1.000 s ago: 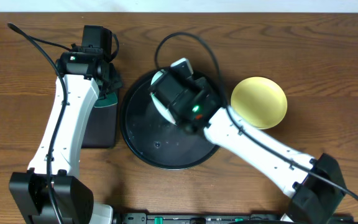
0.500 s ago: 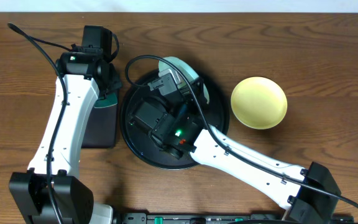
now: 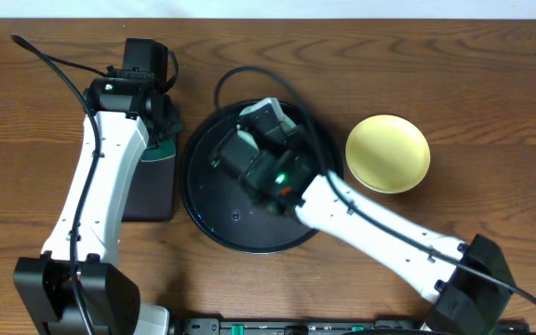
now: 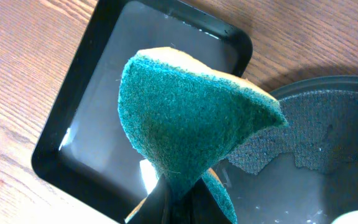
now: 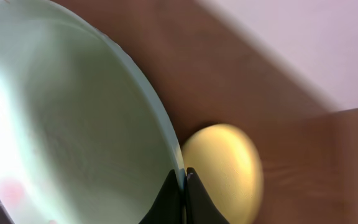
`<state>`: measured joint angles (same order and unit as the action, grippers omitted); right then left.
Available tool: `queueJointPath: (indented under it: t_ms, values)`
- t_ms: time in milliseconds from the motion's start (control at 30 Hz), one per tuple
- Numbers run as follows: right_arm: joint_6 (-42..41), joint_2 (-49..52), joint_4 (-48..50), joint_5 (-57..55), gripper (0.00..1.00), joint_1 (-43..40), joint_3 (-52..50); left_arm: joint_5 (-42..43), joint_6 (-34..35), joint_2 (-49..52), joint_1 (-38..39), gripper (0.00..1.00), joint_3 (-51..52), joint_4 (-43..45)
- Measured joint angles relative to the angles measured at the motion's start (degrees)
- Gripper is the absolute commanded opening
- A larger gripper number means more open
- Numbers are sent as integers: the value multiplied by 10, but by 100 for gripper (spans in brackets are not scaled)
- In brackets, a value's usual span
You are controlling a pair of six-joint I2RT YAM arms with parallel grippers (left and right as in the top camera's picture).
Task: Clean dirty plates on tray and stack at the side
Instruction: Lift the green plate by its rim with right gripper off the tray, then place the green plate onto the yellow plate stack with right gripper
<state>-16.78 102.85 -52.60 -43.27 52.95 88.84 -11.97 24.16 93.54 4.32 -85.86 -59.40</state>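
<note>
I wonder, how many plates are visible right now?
2. A yellow plate on the table beside the tray; a mint plate held by the right gripper. Another may be hidden.

Overhead top-down; wrist views close; tray (image 3: 217, 214) shared

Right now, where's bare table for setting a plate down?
Bare wood right of the yellow plate and along the far edge beyond it; also left of the left arm. Crowded: round tray under the right arm, rectangular tray beside it.
</note>
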Motion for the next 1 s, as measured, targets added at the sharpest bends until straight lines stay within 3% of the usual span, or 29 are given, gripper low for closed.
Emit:
queueJointPath:
  t_ms: [333, 533, 800, 1000]
  values:
    - [36, -8, 28, 422, 1, -171, 0, 0, 0, 0, 0, 7, 0, 0]
    - [40, -43, -8, 582, 1, -319, 0, 0, 0, 0, 0, 8, 0, 0]
    - [40, -59, -76, 622, 1, -509, -4, 0, 0, 0, 0, 8, 0, 0]
    - [34, -62, -45, 569, 1, -600, -73, 0, 0, 0, 0, 7, 0, 0]
